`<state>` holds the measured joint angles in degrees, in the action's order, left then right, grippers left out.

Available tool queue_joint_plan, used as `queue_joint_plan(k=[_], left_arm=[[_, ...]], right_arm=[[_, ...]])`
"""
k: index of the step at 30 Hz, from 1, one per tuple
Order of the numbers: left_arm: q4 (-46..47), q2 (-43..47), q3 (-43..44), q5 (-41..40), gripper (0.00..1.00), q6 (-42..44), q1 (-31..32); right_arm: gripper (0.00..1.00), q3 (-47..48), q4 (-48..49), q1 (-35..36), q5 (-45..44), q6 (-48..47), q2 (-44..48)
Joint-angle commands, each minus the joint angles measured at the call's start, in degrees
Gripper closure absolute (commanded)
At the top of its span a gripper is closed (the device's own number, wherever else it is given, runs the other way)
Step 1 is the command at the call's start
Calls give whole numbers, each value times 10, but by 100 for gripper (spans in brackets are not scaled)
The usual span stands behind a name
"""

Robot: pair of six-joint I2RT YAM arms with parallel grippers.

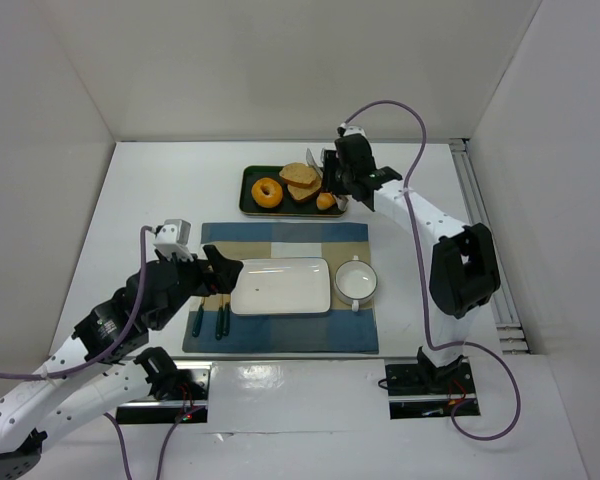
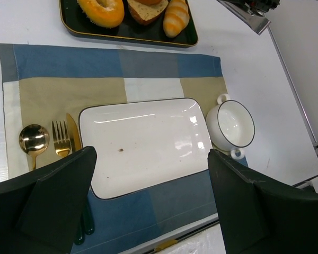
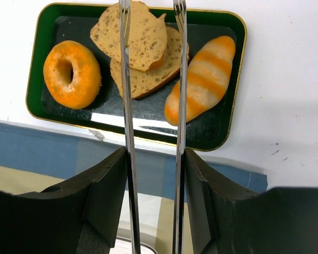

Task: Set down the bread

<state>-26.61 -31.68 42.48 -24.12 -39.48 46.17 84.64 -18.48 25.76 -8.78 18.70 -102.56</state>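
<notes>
bread (image 3: 132,37): lying in the middle of the tray (image 3: 34,79), up against its far edge, as two overlapping slices with the top one leaning on the lower one
right gripper (image 3: 155,159): clamping down on a pair of metal tongs (image 3: 126,106), fingers pressing both blades narrow
tongs: reaching out over the tray, left blade running over the top slice, right one between the bread and the striped roll; the tips are going out of the wrist view, so can't tell if they're touching it
doughnut (image 3: 72,74): sitting at the left end of the tray, apart from the bread
striped roll (image 3: 204,79): lying at the right end, just beside the lower slice
left gripper (image 2: 151,153): hanging wide open, gripping nothing, over the left end of the white plate (image 2: 143,127)
placemat (image 2: 53,63): carrying the plate in the middle, the bowl (image 2: 231,124) just off the plate's right end, and the spoon (image 2: 33,140), fork (image 2: 61,143) and knife (image 2: 73,135) off its left end
tray: sitting on the desk just past the placemat's far edge
</notes>
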Motion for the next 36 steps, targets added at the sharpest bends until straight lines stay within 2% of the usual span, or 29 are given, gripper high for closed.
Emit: queue_joint_plan(k=[1,24,27,28,31,32,33,36], left_arm=[[7,5,4,2,0,-16,1],[-9,15,4,2,0,-16,1],[-9,15,4,2,0,-16,1],[-9,21,4,2,0,-16,1],[-14,21,4,2,0,-16,1],[-14,21,4,2,0,-21,1],[-14,26,4,2,0,-21,1],[-14,26,4,2,0,-26,1]], right_arm=[[48,-12,37,-14,26,20,15],[48,-3,28,-15,76,56,-47],[61,-3,28,-15,84,56,-53],[69,-8,28,-10,84,56,-53],[81,-8,35,-10,90,61,-53],[93,-8,40,-10,90,61,-48],[98,-8,40,-3,83,61,-48],[100,-8,34,3,73,61,-25]])
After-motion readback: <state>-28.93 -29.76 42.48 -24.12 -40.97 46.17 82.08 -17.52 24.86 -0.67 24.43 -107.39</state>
